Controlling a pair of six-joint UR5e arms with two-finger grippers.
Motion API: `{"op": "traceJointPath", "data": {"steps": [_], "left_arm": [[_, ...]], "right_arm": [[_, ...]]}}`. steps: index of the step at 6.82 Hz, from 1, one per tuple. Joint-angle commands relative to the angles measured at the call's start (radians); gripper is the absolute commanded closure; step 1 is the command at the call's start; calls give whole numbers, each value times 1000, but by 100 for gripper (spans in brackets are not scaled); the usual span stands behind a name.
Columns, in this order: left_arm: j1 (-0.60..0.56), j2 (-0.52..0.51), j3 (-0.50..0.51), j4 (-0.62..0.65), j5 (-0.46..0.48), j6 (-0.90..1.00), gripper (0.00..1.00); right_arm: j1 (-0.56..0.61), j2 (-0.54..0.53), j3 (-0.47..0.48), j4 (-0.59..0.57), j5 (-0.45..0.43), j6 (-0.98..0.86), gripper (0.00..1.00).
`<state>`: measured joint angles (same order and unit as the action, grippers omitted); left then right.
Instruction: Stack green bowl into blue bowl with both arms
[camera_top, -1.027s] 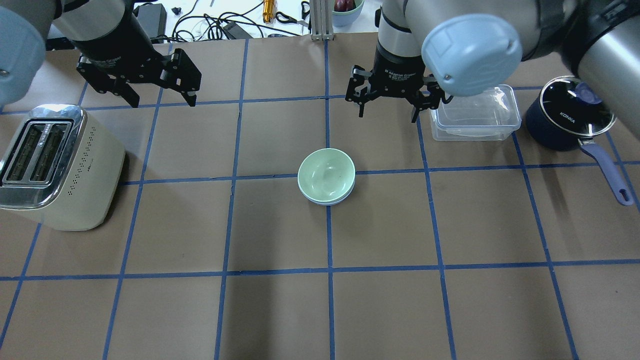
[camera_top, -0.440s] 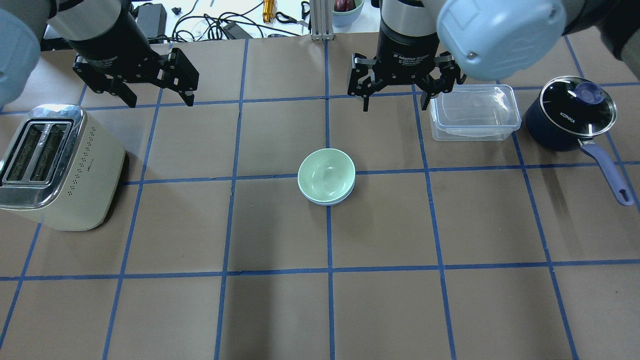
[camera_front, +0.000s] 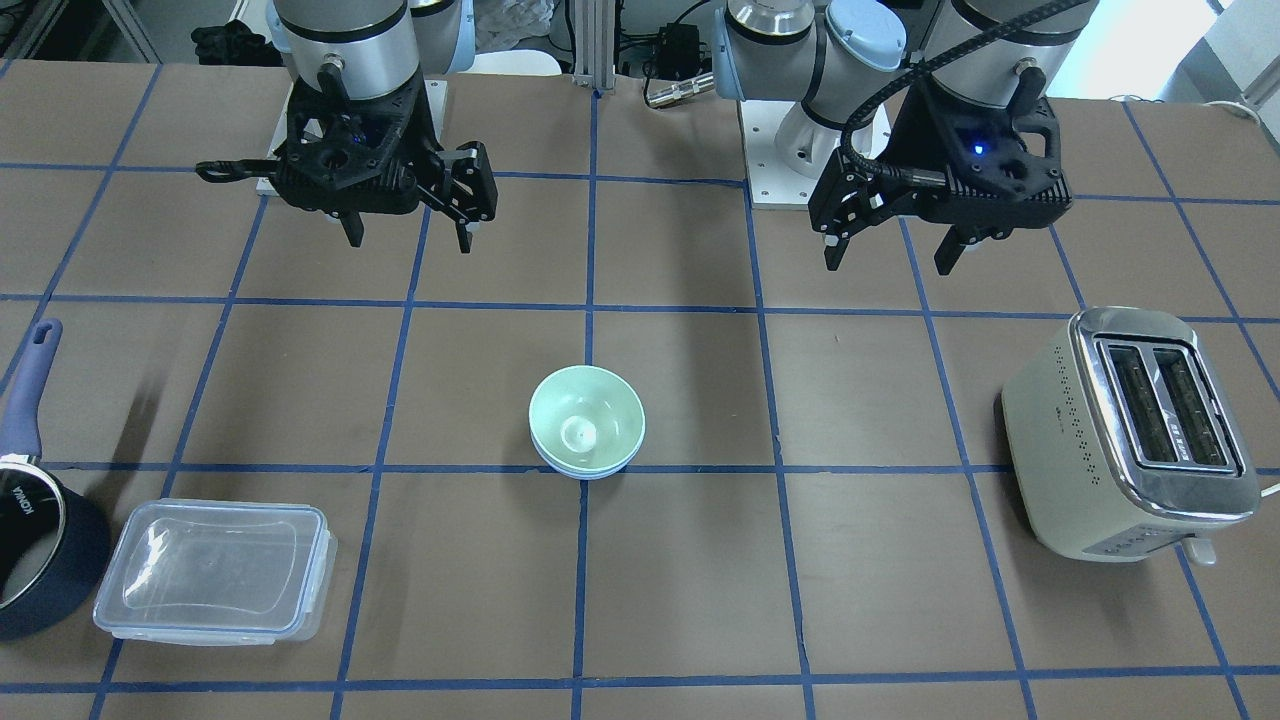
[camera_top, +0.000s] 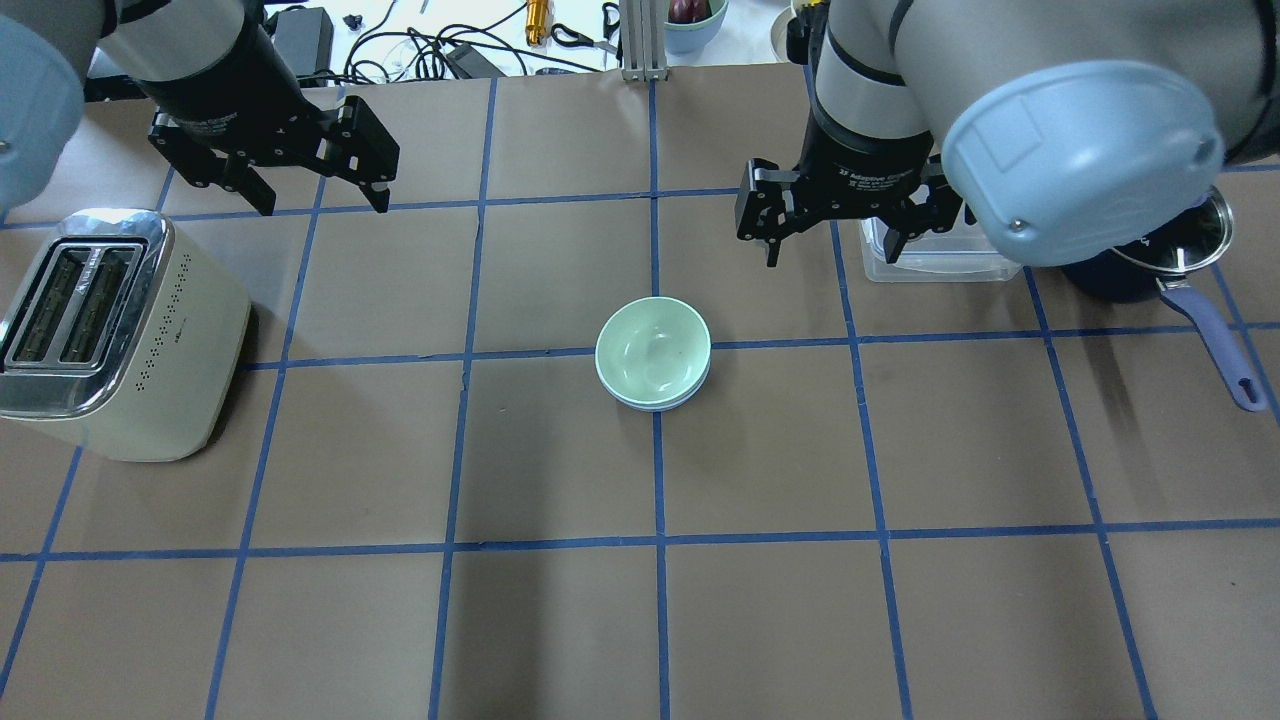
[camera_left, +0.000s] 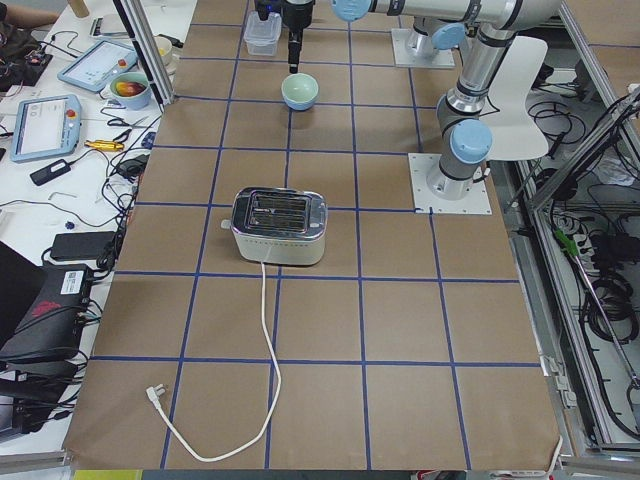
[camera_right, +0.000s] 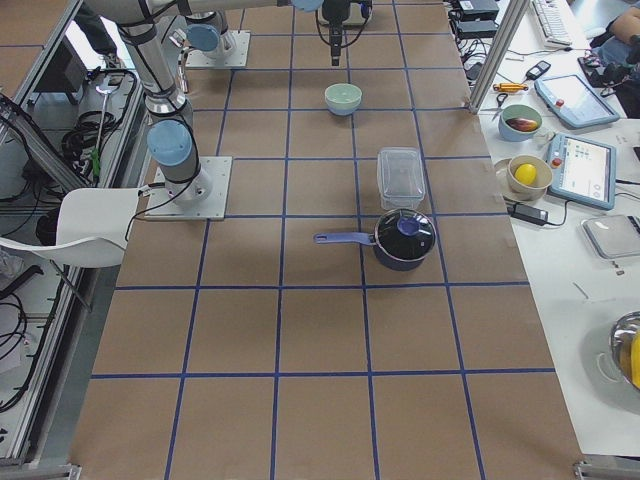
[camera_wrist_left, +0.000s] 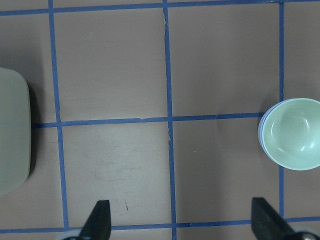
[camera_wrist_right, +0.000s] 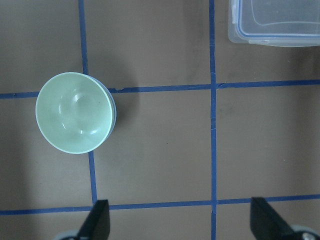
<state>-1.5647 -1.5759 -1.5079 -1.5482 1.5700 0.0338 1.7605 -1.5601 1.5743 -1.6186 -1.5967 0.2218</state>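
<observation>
The green bowl (camera_top: 652, 350) sits nested inside the blue bowl (camera_top: 692, 394) at the table's middle; only the blue bowl's rim shows beneath it. The stack also shows in the front view as the green bowl (camera_front: 585, 415) in the blue bowl (camera_front: 592, 470). My left gripper (camera_top: 325, 200) is open and empty, raised above the table far left of the stack. My right gripper (camera_top: 830, 255) is open and empty, raised behind and right of the stack. The right wrist view shows the green bowl (camera_wrist_right: 75, 112) ahead to the left; the left wrist view shows it (camera_wrist_left: 292, 132) at the right edge.
A cream toaster (camera_top: 110, 330) stands at the left. A clear lidded container (camera_front: 215, 570) and a dark navy saucepan (camera_front: 40, 540) with a long handle stand at the right, partly covered by my right arm in the overhead view. Clutter lies beyond the far edge.
My right arm has swung to the right and nearer, and now covers part of the container and saucepan. The left gripper and the bowls have hardly moved.
</observation>
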Motion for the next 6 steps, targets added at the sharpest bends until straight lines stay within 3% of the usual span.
{"op": "traceJointPath", "data": {"steps": [1, 4, 6], "left_arm": [[0, 0, 0, 0, 1, 0, 0], [0, 0, 0, 0, 1, 0, 0], [0, 0, 0, 0, 1, 0, 0]], "right_arm": [[-93, -15, 7, -1, 9, -105, 0], [-142, -8, -40, -3, 18, -148, 0], [-133, 8, -92, 89, 20, -148, 0]]}}
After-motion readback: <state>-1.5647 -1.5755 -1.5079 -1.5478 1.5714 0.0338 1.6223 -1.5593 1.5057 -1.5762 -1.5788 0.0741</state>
